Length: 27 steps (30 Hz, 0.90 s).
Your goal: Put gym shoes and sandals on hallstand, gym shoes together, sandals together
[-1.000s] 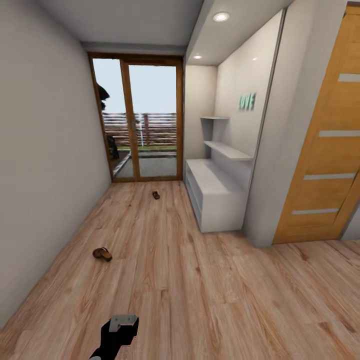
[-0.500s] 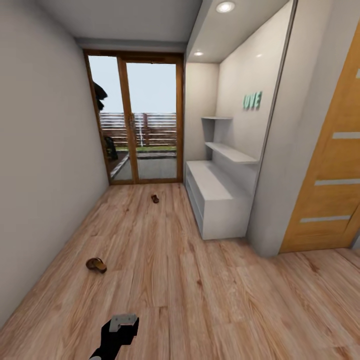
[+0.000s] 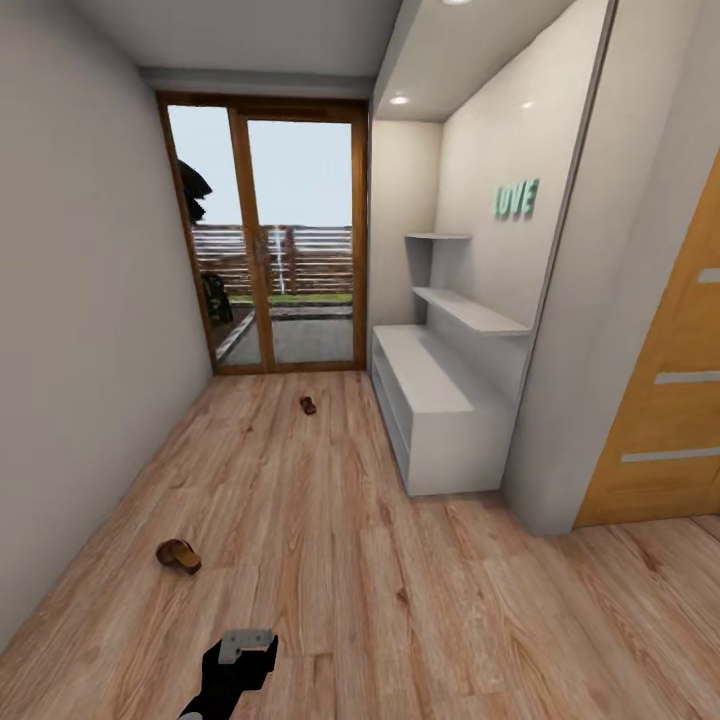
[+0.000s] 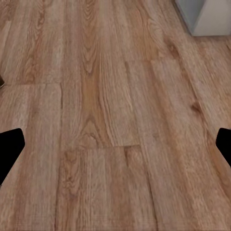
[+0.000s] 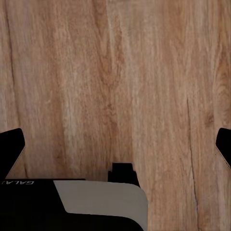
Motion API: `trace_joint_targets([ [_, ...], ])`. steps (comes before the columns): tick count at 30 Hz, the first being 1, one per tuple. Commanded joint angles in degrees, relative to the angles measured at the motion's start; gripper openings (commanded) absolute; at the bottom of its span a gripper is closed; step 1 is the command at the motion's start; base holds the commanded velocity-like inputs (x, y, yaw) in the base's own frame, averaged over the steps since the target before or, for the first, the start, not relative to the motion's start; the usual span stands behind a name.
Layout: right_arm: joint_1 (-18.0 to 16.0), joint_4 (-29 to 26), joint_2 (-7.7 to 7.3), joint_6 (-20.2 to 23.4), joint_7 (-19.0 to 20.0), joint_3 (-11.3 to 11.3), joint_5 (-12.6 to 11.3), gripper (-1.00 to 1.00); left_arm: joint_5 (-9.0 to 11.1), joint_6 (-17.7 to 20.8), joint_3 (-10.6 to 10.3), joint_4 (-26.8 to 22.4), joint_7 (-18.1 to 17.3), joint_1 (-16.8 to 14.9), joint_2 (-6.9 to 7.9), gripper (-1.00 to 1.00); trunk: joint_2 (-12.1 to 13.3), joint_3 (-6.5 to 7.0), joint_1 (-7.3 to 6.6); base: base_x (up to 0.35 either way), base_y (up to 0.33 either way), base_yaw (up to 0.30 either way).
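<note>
At the far left of the corridor floor (image 3: 330,560), close to the left wall, one of the sandals (image 3: 178,555) lies by itself, a short way ahead of my left hand (image 3: 240,655), which hangs low over the planks. In the left wrist view that hand (image 4: 115,144) has its fingers spread wide, with bare floor and nothing else between them. Further along, near the glass door (image 3: 300,240) at the corridor's end, a second small dark shoe (image 3: 308,405) lies on the floor; it is too small for me to say whether it is the other sandal. I cannot pick out the gym shoes from here. To the right stands the hallstand (image 3: 440,420), white and low against the right wall, its flat top and the shelf openings I can see carrying nothing. My right hand (image 5: 115,144) is also spread apart and holds nothing, pointing straight down at the wood. I judge the task to be at its very start: no shoe is lifted, none is on the rack, and all four are left to fetch.
</note>
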Motion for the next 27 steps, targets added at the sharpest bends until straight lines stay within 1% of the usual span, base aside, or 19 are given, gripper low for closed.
trace_joint_targets([
  [1, 0.0, -0.1, 0.00, 0.3, 0.0, 0.0, 0.1, 1.00, 0.0, -0.2, 0.0, 0.0, 0.0, 0.0, 0.00, 1.00, 0.0, -0.06, 0.03, 0.348, 0.000, 0.000],
  [27, 0.0, -0.1, -0.01, 0.3, 0.0, 0.0, 0.1, 1.00, 0.0, -0.1, 0.0, 0.0, 0.0, 0.0, 0.00, 1.00, 0.0, -0.06, 0.03, 0.348, 0.000, 0.000],
])
